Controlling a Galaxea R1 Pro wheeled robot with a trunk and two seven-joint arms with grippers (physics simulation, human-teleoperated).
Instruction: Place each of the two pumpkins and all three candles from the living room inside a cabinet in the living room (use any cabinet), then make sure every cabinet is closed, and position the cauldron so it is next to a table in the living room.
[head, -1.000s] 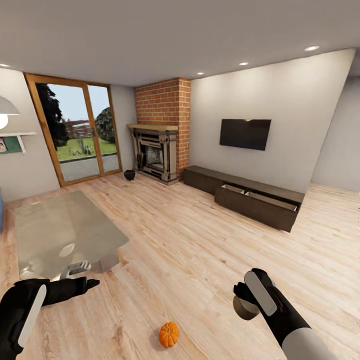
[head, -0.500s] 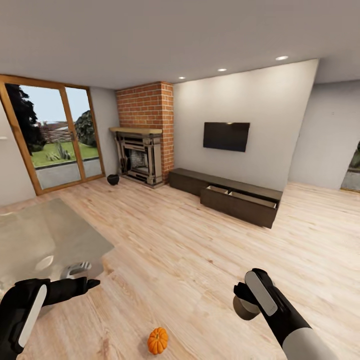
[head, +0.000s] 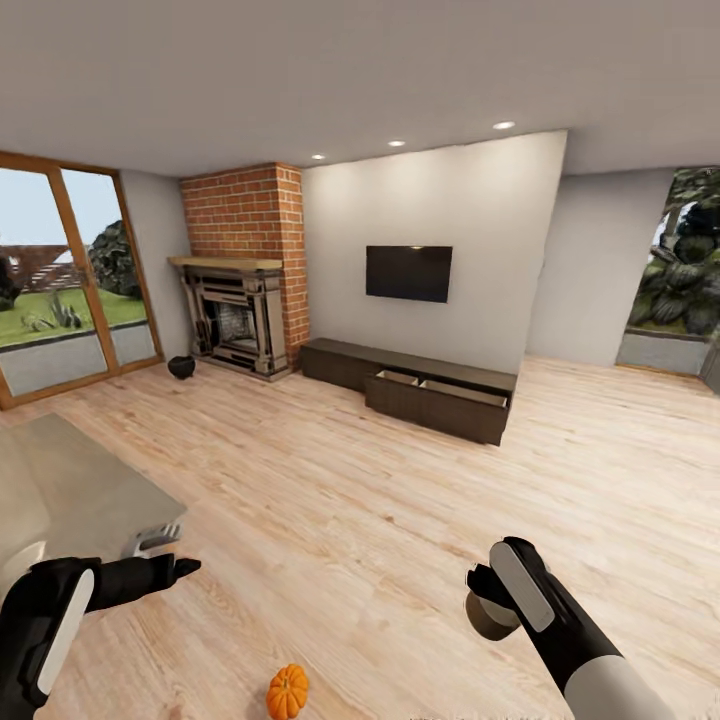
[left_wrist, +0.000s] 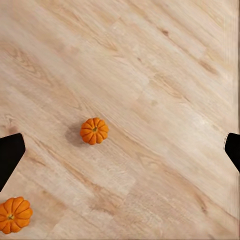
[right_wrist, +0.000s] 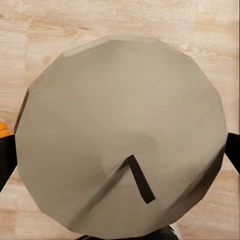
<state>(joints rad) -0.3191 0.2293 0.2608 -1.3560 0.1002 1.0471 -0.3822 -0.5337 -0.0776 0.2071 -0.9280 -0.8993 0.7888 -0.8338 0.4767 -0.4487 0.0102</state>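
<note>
The view has swung right since a second ago: fireplace, TV and cabinet all slide left in frame, and a garden opening appears at far right. The arms keep their places in the head view.

Nearest, at six o'clock on the pale plank floor (head: 400, 520), sits a small orange ribbed pumpkin (head: 287, 692). The left wrist view shows it (left_wrist: 94, 130) with a second orange pumpkin (left_wrist: 15, 214) near it, only one lying between the left tool (left_wrist: 120, 150) tips, which are spread wide.

At four o'clock the right tool (head: 492, 600) is pinching a squat grey-beige candle (head: 490, 612); the right wrist view shows its round top with a dark wick (right_wrist: 120, 135).

At nine o'clock, the glossy grey-beige low table, just beyond the left arm.

Farther, at twelve o'clock, the long low dark-brown cabinet (head: 420, 385) stands against the wall, two drawers pulled out, pale inside. At eleven o'clock, the small round black cauldron (head: 181, 367) rests on the floor beside the brick fireplace (head: 235, 310), well apart from the table.
</note>
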